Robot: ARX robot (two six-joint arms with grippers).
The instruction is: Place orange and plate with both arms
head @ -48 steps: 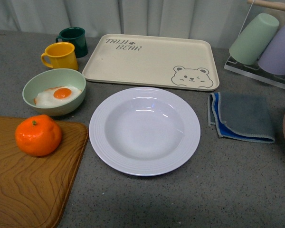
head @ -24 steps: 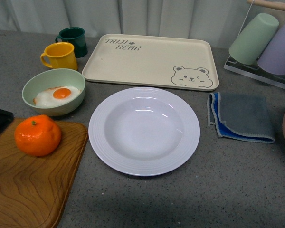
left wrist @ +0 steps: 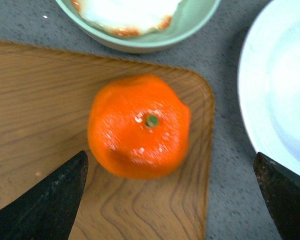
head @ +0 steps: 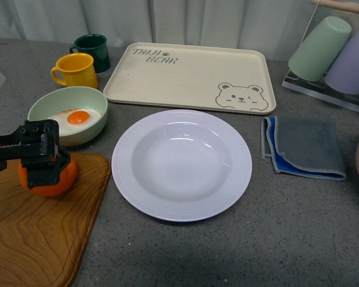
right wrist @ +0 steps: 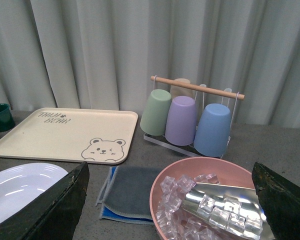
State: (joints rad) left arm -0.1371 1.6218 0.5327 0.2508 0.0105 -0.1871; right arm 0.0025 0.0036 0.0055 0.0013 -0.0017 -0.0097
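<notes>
Grey speckled counter (head: pixel 275 239), pale curtain (head: pixel 185 18) behind it, pretty cluttered setup. The plate (head: pixel 127 179) sits dead centre in the front view with nothing on it. At its 9 o'clock is the orange (left wrist: pixel 138 125), parked stem-dot-up on the corner of a wooden board (head: pixel 36 239). A strip of bare counter lies between board and plate.

The left gripper (head: pixel 46 161) sticks in from the 9 o'clock edge and hangs right over the orange, hiding most of its top in the front view. On the left wrist camera the jaws are spread way wider than the fruit. The orange lies in the gap just ahead of the fingertips. It's nearer the finger (left wrist: pixel 45 200) over the board than the one on the plate side, and neither touches it.

The right gripper (right wrist: pixel 170 165) only shows on its own wrist camera. Its jaws are wide apart as well, holding nothing, up above a pink bowl (right wrist: pixel 160 192) full of ice (right wrist: pixel 172 186) with a metal scoop (right wrist: pixel 225 195) in it.

Other stuff, clocked off the plate:
- **10 o'clock:** a green bowl (head: pixel 91 131) with a fried egg (head: pixel 78 118), just beside the board's far edge. A yellow mug (head: pixel 78 70) and a green mug (head: pixel 93 51) sit at the bowl's 12.
- **12 o'clock:** the bear tray (head: pixel 185 78).
- **3 o'clock:** a folded grey-blue cloth (head: pixel 305 146).
- **2 o'clock:** a rack (right wrist: pixel 197 86) of upturned cups (right wrist: pixel 180 120).
</notes>
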